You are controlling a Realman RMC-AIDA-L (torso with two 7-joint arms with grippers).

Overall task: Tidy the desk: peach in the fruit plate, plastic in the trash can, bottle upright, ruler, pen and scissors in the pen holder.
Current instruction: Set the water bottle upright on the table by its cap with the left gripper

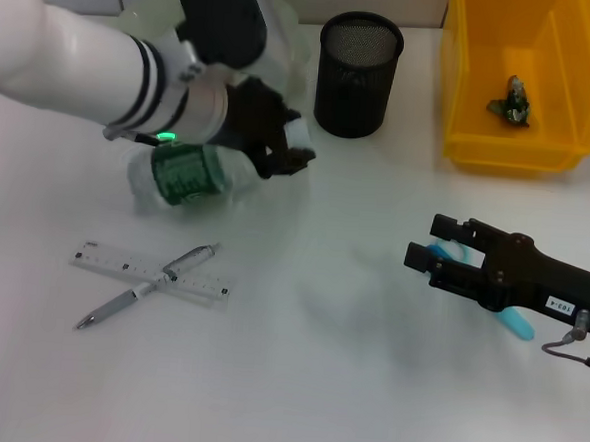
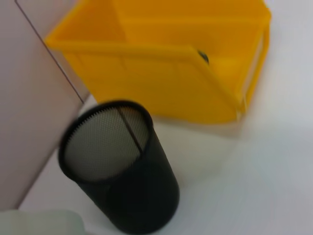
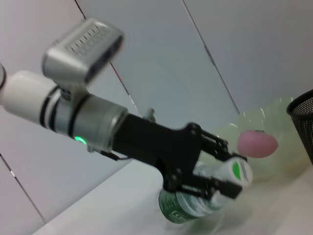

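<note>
Your left tool [image 1: 291,153] is clamping the lying water bottle [image 1: 193,173] near its neck beside the mesh pen holder [image 1: 357,73]; tilting it upright risks slippage, while your right tool [image 1: 444,248] is open above something blue.

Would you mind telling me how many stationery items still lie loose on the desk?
2: a clear ruler near the desk's front left, and a pen lying crossed over it. Scissors may be hidden beneath the right gripper, where something blue shows.

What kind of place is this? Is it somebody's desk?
Probably a desk set up for a robot: a white table with a ruler, a pen and a mesh pen holder. The left gripper holds a bottle.
</note>
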